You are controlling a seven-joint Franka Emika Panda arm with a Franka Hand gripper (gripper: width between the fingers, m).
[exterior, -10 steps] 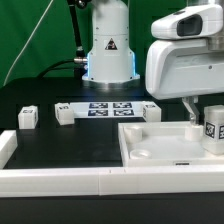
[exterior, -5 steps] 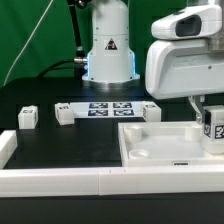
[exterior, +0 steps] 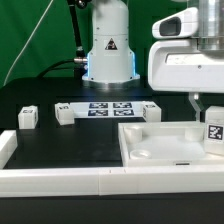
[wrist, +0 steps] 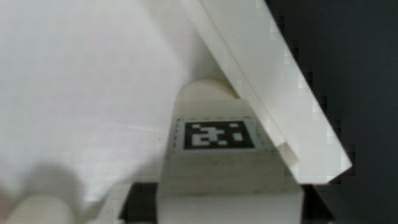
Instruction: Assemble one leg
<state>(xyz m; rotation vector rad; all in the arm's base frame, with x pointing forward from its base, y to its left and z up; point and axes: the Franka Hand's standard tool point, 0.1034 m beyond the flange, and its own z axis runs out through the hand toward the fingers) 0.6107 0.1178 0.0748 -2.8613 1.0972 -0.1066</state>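
My gripper [exterior: 211, 114] is shut on the leg [exterior: 214, 138], a small white block with a black-and-white marker on its side. I hold it upright at the exterior view's right, at the right corner of the large white tray piece [exterior: 160, 150]. In the wrist view the leg [wrist: 217, 135] sits between my two dark fingers [wrist: 150, 200], my gripper [wrist: 228, 206] closed on its sides. The tray piece's surface [wrist: 89, 90] and raised rim [wrist: 267, 70] lie just behind it. Whether the leg touches the tray piece I cannot tell.
Three more small white legs stand on the black table: one [exterior: 28, 117] at the left, one [exterior: 65, 113] beside the marker board [exterior: 110, 108], one [exterior: 153, 111] at its right end. A white wall [exterior: 60, 181] runs along the front. The robot's base [exterior: 108, 50] stands behind.
My gripper has closed on the leg and turned with it. The other parts have not moved.
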